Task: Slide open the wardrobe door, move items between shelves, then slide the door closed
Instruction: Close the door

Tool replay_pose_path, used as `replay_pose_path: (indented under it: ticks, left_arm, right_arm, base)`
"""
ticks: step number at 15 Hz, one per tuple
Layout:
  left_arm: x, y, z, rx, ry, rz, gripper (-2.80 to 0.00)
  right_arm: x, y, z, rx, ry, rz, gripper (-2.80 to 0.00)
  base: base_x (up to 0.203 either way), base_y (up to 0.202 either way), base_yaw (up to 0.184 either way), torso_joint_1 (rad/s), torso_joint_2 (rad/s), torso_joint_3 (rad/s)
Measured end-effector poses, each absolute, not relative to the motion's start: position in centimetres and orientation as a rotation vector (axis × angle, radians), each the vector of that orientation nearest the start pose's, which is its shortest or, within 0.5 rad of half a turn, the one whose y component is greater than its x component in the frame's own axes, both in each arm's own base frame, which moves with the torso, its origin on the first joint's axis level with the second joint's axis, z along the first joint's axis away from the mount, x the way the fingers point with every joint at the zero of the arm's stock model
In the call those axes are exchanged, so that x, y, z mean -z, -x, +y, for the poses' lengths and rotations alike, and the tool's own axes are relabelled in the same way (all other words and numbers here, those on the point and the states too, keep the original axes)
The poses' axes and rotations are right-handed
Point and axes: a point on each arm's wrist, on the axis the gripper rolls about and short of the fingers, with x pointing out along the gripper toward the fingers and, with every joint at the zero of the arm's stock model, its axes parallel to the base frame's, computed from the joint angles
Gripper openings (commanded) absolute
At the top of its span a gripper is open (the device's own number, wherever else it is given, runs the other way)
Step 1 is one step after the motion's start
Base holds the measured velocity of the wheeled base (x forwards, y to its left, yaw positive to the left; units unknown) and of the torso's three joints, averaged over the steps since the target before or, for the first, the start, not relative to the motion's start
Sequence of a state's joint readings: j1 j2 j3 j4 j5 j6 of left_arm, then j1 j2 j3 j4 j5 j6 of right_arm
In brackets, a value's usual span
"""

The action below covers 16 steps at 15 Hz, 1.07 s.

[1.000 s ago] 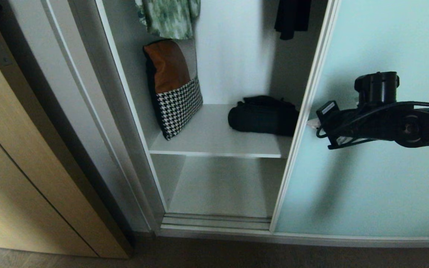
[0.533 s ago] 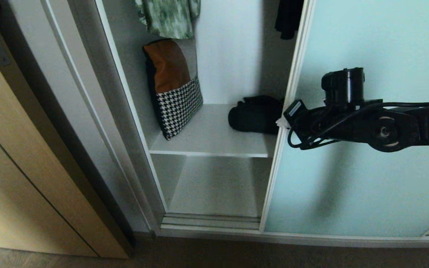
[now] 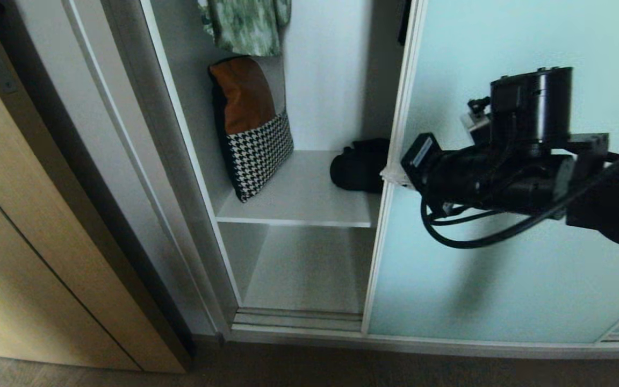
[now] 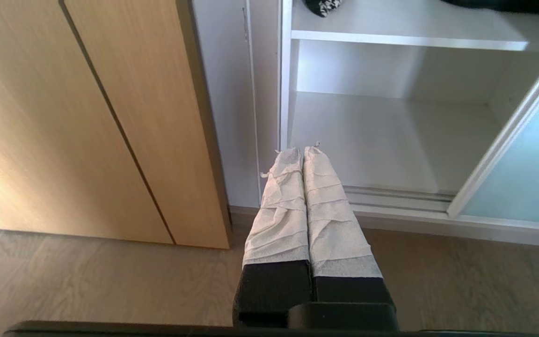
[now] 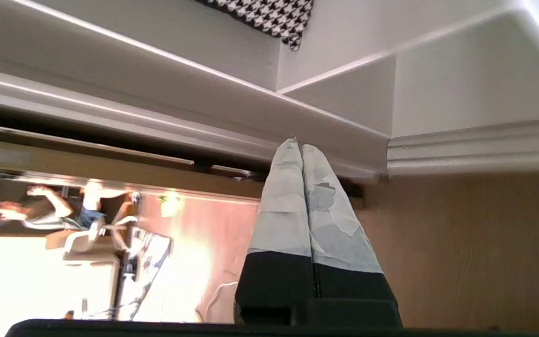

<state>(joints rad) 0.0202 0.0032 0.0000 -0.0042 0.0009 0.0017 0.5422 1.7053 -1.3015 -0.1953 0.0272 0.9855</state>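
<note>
Sliding wardrobe door (image 3: pixel 503 48) partly covers the black bag (image 3: pixel 357 171); right pincer (image 3: pixel 390 176), clenched, meets its frame.

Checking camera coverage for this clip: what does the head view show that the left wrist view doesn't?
Head view only: the right end effector at the glass door's frame edge, the green garment, the whole cushion. Left wrist view only: the shut left end effector, parked low, and the floor. Both: the shelf, the black bag, the tan wood door.
</note>
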Motion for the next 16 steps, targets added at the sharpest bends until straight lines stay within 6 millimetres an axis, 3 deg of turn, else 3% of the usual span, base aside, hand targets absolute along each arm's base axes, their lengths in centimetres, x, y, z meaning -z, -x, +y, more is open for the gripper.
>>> replay_pose_path:
  ticks: [3,6,10,16]
  left_arm:
    - [-7.6,2.3,0.0,-0.023,-0.002,-0.001,-2.8]
    - [-7.6,2.3,0.0,-0.024,-0.002,-0.001,-2.8]
    - [-7.6,2.3,0.0,-0.024,-0.002,-0.001,-2.8]
    - [-7.6,2.3,0.0,-0.023,-0.002,-0.001,-2.8]
  right_arm:
    - [-28.3,-24.7,16.6,-0.47,-0.894,0.478,-2.8]
    - [-27.6,-23.9,15.7,-0.439,-0.893,0.482,-2.8]
    - [-26.8,-26.4,15.7,-0.374,-0.912,0.413,-2.8]
    - [-25.0,-31.0,17.8,-0.248,-0.913,0.358,-2.8]
  base:
    - [0.0,0.0,0.0,0.0,0.0,0.0]
    - [0.0,0.0,0.0,0.0,0.0,0.0]
    - [0.0,0.0,0.0,0.0,0.0,0.0]
    - [0.0,0.0,0.0,0.0,0.0,0.0]
